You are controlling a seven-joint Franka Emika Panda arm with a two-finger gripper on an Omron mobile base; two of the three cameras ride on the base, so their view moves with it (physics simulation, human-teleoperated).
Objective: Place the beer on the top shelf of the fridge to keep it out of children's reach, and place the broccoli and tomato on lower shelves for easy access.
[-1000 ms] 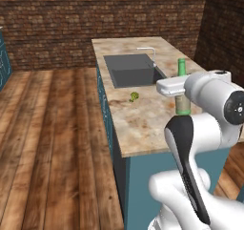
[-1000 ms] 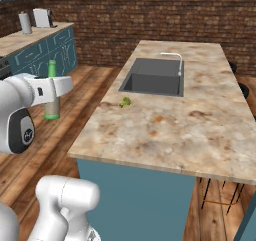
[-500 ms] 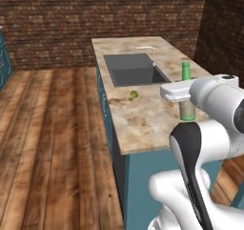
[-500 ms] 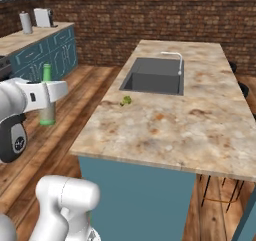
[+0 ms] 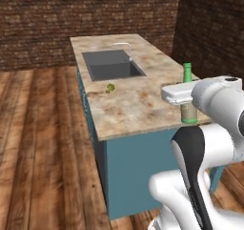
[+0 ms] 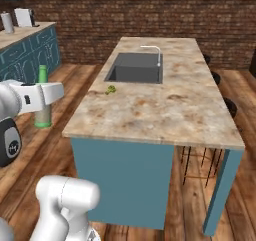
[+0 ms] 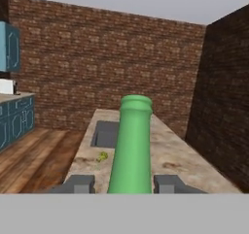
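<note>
Beer [image 5: 188,94] further rightward, gripper-held [image 7: 124,183]

I'm holding the beer [image 5: 188,96] upright between my gripper [image 7: 124,183] fingers — its neck is rising straight ahead of my hand camera. The island counter [image 6: 165,110] is lying beyond it, with the sink [image 6: 136,68] sitting in its far half and the faucet [image 6: 155,53] standing at the sink's rim. The broccoli [image 6: 110,89] is resting on the countertop just in front of the sink, near one corner. Another run of cabinets [image 6: 27,50] is standing along the wall — well apart from the island.
</note>
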